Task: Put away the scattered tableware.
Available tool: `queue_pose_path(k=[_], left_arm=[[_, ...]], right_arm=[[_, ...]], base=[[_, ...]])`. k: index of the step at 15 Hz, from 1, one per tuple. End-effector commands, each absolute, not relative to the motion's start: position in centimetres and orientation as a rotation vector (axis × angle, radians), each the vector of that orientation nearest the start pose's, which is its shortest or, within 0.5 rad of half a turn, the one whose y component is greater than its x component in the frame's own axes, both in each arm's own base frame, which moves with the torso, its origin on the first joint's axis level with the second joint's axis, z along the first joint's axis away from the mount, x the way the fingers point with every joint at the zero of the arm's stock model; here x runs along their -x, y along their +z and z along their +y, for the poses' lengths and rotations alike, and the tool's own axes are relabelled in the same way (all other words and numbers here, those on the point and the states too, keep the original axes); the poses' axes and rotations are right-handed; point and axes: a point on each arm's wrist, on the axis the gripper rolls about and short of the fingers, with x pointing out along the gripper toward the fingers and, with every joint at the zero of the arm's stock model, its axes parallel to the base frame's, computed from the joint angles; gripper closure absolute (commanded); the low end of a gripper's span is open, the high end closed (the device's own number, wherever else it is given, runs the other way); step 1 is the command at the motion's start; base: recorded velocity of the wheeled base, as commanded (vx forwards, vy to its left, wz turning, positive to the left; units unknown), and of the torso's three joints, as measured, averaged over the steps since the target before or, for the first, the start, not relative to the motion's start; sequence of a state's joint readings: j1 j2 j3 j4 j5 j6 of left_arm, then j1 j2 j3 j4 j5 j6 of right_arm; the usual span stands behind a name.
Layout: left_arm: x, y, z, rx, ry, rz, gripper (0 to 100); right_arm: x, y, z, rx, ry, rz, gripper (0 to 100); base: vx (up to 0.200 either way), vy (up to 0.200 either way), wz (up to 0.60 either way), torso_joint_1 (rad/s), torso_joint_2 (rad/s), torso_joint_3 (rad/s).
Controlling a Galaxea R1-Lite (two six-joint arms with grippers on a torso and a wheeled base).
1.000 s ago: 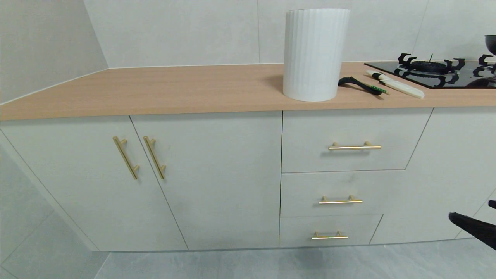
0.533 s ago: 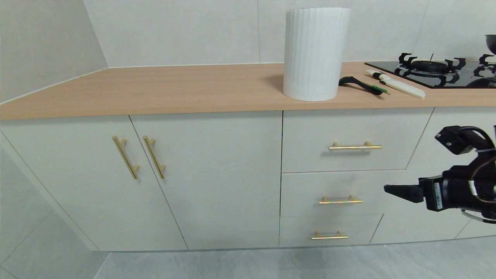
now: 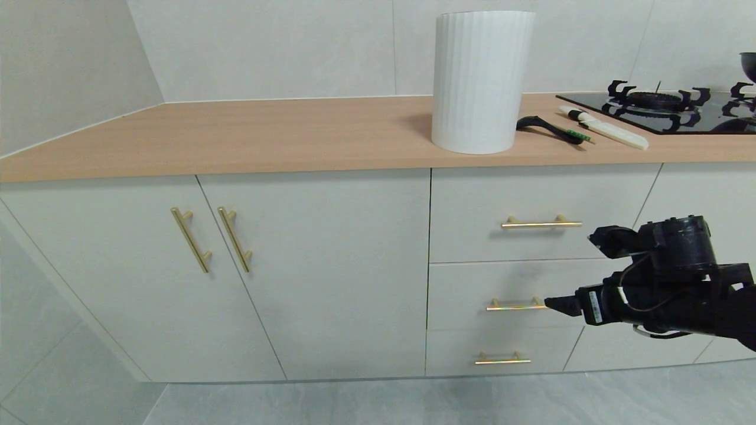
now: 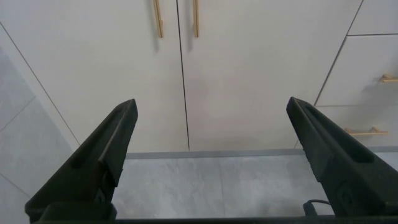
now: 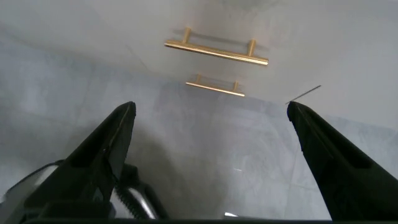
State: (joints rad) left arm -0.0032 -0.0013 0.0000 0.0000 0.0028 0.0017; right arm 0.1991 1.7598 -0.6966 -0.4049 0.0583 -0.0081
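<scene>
On light wooden countertop (image 3: 266,136), between tall white ribbed cylinder (image 3: 481,82) and black glass hob (image 3: 679,115): black-handled utensil (image 3: 546,127), white knife (image 3: 611,134). Below, pale grey cabinet fronts (image 3: 331,265). Right gripper (image 5: 209,112) near gold bar handle (image 3: 518,305) of middle drawer. Left gripper (image 4: 211,107) before cabinet doors. Both spread wide, empty.

I've got the left gripper (image 4: 211,106) with fingers spread wide, nothing between them. It faces the cabinet doors (image 4: 249,74). Gold door handles (image 4: 157,15) flank the seam, drawer handles (image 4: 364,131) sit beside the doors, grey floor (image 4: 205,180) at the base.
</scene>
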Motion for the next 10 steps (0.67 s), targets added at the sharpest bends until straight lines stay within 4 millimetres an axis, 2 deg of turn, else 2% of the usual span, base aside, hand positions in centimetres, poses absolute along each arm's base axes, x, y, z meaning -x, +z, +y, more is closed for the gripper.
queue_pose_path(k=[1,7,10], left_arm=[[2.3,7.5,0.0,-0.002,0.000,0.000,0],[2.3,7.5,0.0,-0.002,0.000,0.000,0],[2.3,7.5,0.0,-0.002,0.000,0.000,0]], right_arm=[[-30.1,7.5,6.2,0.065,0.231,0.726,0],[-33.1,2.4,6.9,0.071,0.188,0.665,0],[-34.3,0.7,7.2,0.027,0.145,0.607,0]], base=[[0.000,0.000,0.00,0.000,0.00,0.000],[0.000,0.000,0.00,0.000,0.00,0.000],[0.000,0.000,0.00,0.000,0.00,0.000]])
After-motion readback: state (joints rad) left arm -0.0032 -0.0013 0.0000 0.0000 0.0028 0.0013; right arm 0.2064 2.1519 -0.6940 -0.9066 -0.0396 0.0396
